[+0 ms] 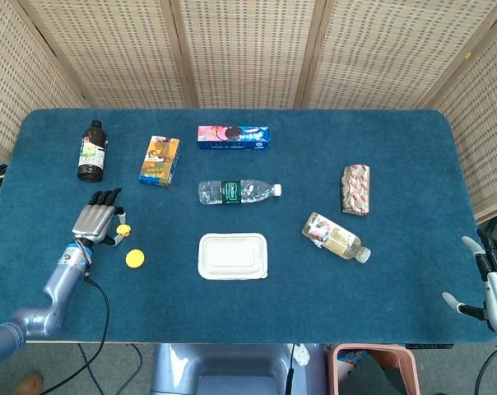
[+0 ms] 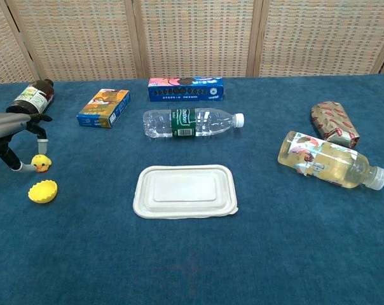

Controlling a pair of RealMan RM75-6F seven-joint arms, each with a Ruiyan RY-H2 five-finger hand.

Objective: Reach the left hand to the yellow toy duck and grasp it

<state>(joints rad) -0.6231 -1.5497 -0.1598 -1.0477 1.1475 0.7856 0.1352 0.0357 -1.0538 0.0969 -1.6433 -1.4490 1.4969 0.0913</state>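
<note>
The left hand [image 2: 14, 130] is low beside the small yellow toy duck [image 2: 41, 164], fingers spread around it, grasp unclear. No nearby label reads clearly. The right hand [image 1: 495, 284] rests open.

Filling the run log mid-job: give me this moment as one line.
phase: closing on target | left hand: fingers around yellow toy duck, grasp not confirmed | duck: on table, not lifted | right hand: idle at table edge

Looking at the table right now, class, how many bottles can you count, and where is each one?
3. A dark brown bottle at the far left, a clear water bottle lying in the middle, and a yellowish bottle lying toward the right.
</note>
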